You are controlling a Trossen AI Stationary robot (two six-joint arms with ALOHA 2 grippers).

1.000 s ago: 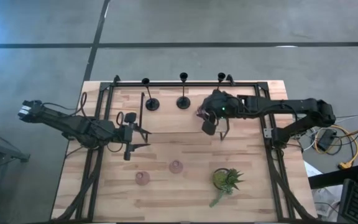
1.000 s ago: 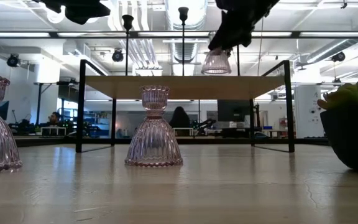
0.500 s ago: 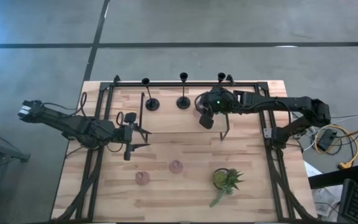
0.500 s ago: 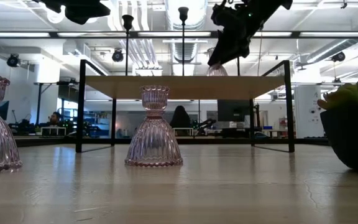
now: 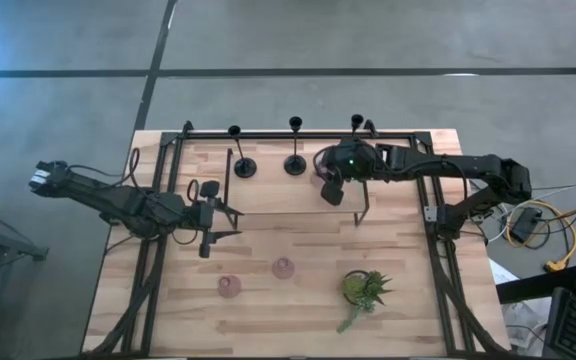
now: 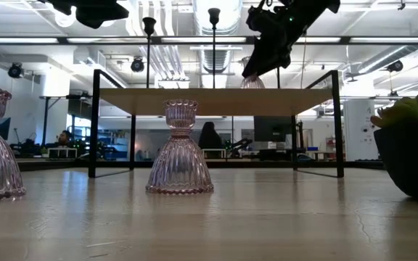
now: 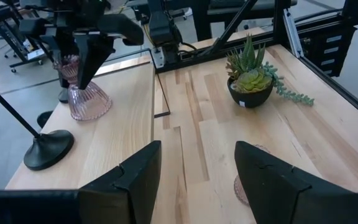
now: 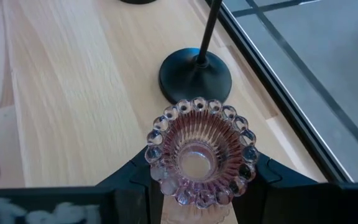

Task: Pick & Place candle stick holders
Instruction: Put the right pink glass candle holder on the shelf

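My right gripper point(image 5: 328, 188) is shut on a pink ribbed glass candle stick holder point(image 8: 197, 158) over the raised wooden shelf point(image 6: 194, 100) at the table's far side. It is beside the round base point(image 8: 196, 76) of one black candle stick holder. Two more black stems point(image 5: 243, 165) point(image 5: 295, 163) stand on their disc bases on the shelf to its left. Two pink holders point(image 5: 229, 287) point(image 5: 283, 267) stand on their wide bases on the table nearer the front. My left gripper point(image 5: 230, 222) waits open at the left, with nothing between its fingers. My right gripper pinches the pink holder just under its beaded cup rim point(image 8: 157, 177), one finger point(image 8: 132, 177) on each side. The fingers slant down from the table's right. The holder stays upright with its wide base point(image 7: 89, 106) low over the shelf; whether the base touches the wood I cannot tell.
A green spiky plant in a dark pot point(image 5: 363, 288) stands at the front right. The shelf's black frame legs point(image 6: 93, 123) point(image 6: 337, 123) rise from the table. Bare wood lies between the two pink holders and the shelf.
My right gripper has carried the pink holder toward the table's far edge and a little down, nearer the black stem's base, and has then nearly stopped. The holder has stayed upright in the hold.
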